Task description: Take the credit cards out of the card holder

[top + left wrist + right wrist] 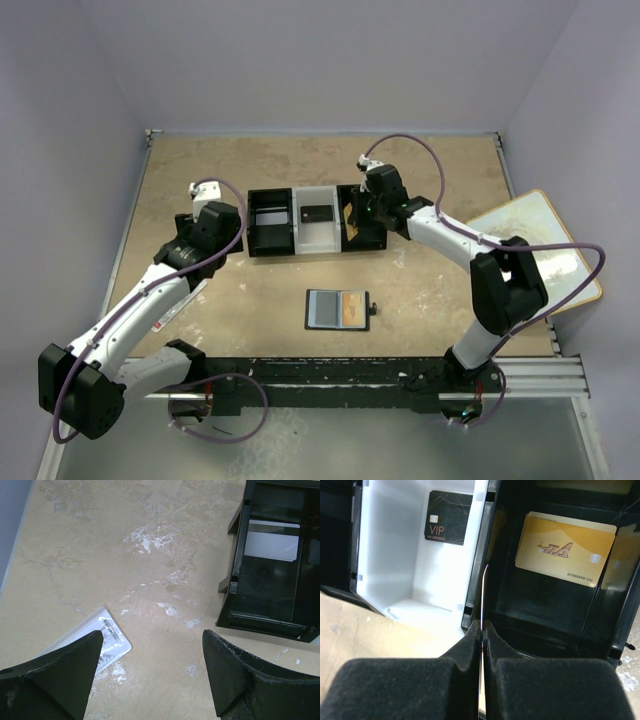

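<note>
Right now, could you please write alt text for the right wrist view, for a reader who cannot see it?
The right end effector is shut on a thin card held edge-on over a black-and-white tray. A black VIP card lies in its white compartment, and a gold card lies in the black compartment beside it.

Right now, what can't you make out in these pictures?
Held card: right wrist view shows only its edge, pinched in the shut right gripper; face unseen.
Tray: top view, that gripper covers its right compartment.
Holder: top view, too small to tell whether the left sleeve has a card.
Packet: left wrist view, the left gripper hides one end; print blurred.
</note>
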